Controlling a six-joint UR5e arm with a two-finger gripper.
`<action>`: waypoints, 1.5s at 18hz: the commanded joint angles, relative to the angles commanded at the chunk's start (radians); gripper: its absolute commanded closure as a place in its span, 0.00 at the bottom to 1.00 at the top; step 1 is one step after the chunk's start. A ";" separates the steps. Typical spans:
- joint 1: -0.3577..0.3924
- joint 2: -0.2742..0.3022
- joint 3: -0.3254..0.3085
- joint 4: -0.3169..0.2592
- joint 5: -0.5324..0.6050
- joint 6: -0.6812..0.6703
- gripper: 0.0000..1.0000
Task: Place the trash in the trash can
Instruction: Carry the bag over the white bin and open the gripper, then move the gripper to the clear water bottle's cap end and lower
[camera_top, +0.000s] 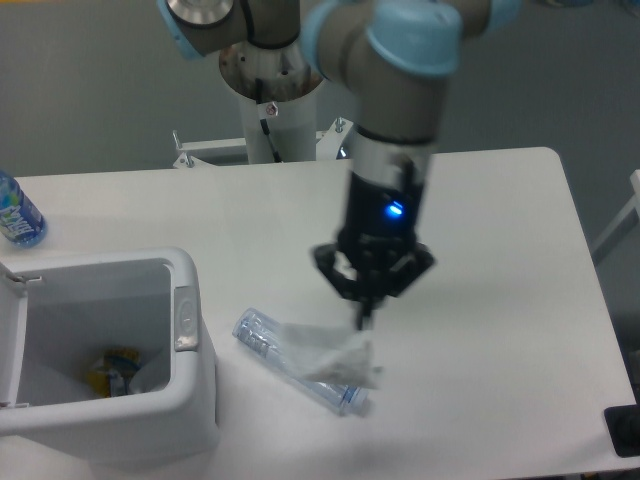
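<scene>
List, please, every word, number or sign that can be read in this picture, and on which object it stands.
No text is readable.
Blue bottle at the left table edge: printed label, too blurred to read.
Item inside the white bin: yellow print, too small to read.
Arm wrist: one blue light, no characters.

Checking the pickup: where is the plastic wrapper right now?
The wrapper hangs below the pincer, in front of the clear bottle, right of the white trash can.
</scene>
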 joint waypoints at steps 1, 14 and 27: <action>-0.040 0.000 -0.003 0.000 0.003 -0.002 1.00; -0.195 0.028 -0.069 0.000 0.012 -0.107 0.00; 0.099 -0.192 -0.179 0.020 0.147 -0.284 0.00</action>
